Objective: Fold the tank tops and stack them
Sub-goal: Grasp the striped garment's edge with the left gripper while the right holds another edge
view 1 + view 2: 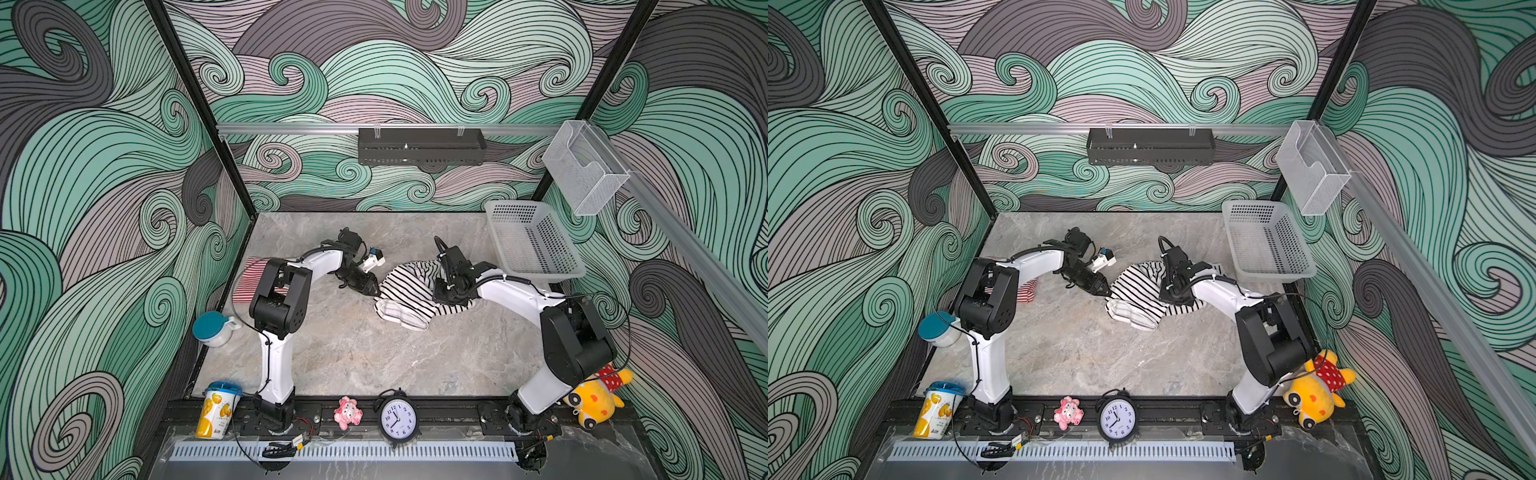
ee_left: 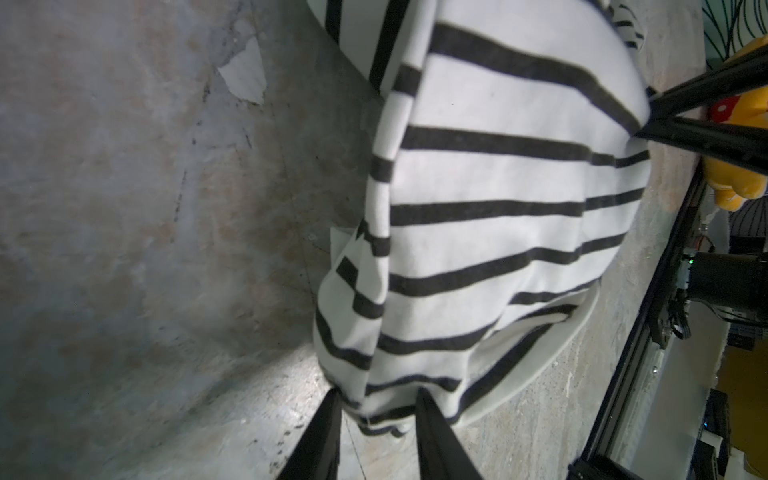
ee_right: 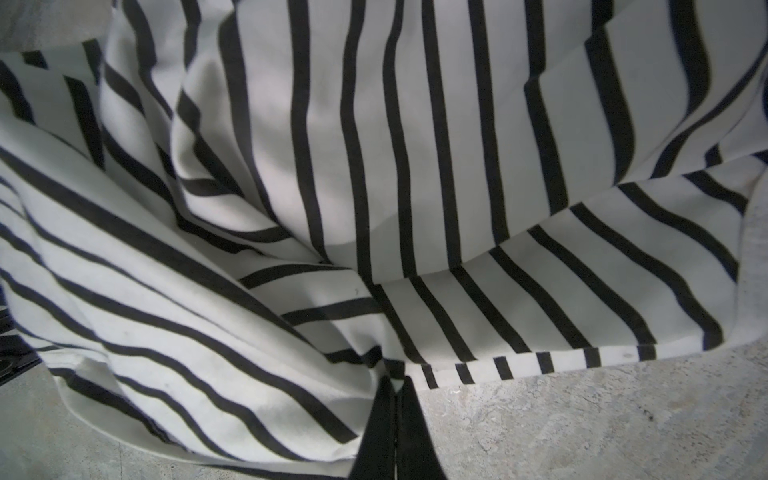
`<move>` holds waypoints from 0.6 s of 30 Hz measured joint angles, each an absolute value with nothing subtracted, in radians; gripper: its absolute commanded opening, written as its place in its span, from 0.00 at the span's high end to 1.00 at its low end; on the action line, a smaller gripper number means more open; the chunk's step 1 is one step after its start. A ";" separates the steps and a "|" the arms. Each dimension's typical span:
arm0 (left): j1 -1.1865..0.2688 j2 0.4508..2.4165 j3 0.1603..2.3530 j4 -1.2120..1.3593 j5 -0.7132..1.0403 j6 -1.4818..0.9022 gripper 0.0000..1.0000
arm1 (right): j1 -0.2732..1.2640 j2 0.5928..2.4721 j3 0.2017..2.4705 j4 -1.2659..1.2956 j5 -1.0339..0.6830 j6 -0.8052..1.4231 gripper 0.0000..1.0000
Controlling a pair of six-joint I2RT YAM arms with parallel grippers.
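**Striped tops mid-fold: one in hand at table centre, one waiting at the left edge**

The black-and-white tank top [image 1: 409, 291] lies rumpled on the table [image 1: 353, 353] between the arms. It is soft, light knit that will sag and slide unless held at two spread points, so the hem corners or the trimmed armholes look like the best holds. The right gripper [image 3: 397, 386] is closed, pinching the top's hem. The left gripper [image 2: 378, 399] has its jaws apart around a bunched corner of the same top; I cannot tell whether it is really clamped. The red-and-white tank top [image 1: 243, 282] lies flat near the left arm, partly hidden by it. Count: two tops, two grippers, one white basket [image 1: 515, 203], standing empty at the far right.
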State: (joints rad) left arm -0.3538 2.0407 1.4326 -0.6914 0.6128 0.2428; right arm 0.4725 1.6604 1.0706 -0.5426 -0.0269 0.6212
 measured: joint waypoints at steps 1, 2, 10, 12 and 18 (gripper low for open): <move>-0.354 2.041 1.434 -0.694 0.618 0.243 0.71 | 0.472 1.660 1.071 -0.541 -0.027 0.621 1.00; -0.354 2.041 1.435 -0.696 0.620 0.244 0.72 | 0.471 1.660 1.071 -0.540 -0.027 0.621 1.00; -0.353 2.041 1.444 -0.699 0.633 0.251 0.88 | 0.466 1.642 1.069 -0.540 -0.027 0.621 1.00; -0.350 2.041 1.444 -0.699 0.634 0.253 0.93 | 0.466 1.639 1.069 -0.540 -0.027 0.621 1.00; -0.325 2.038 1.444 -0.701 0.638 0.255 1.00 | 0.462 1.638 1.069 -0.538 -0.033 0.621 1.00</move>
State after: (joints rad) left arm -0.3252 2.0384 1.4437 -0.7013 0.6376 0.2546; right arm 0.4622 1.6382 1.0691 -0.5377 -0.0326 0.6212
